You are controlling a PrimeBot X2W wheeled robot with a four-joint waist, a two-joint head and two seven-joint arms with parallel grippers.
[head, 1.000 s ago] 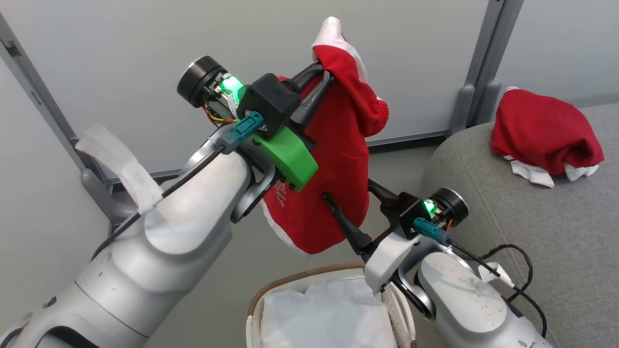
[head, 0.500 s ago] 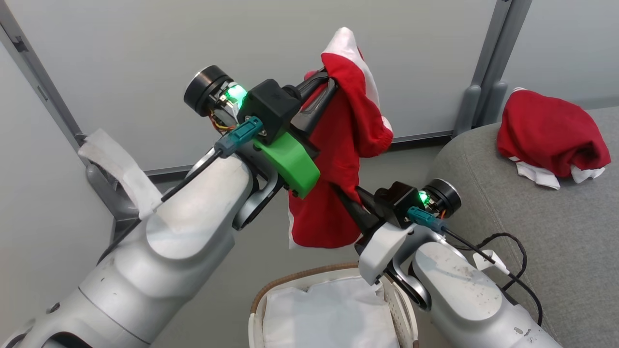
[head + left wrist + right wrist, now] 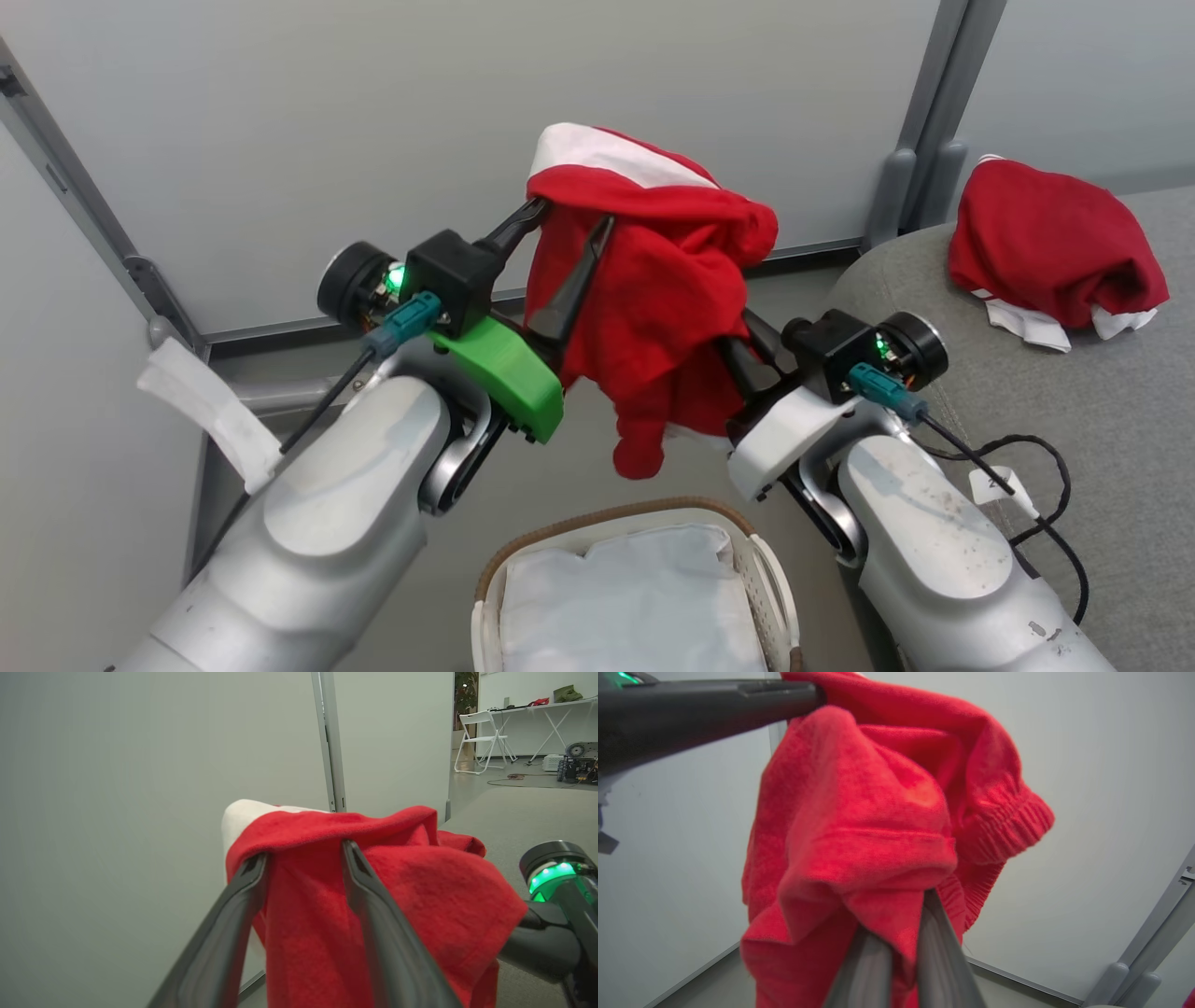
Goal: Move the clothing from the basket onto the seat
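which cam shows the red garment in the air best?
Head view: the whole held garment shows, hanging above the basket. Left wrist view shows its top fold draped over the left fingers; right wrist view, a blurred close-up of fabric bunched at the right fingers.
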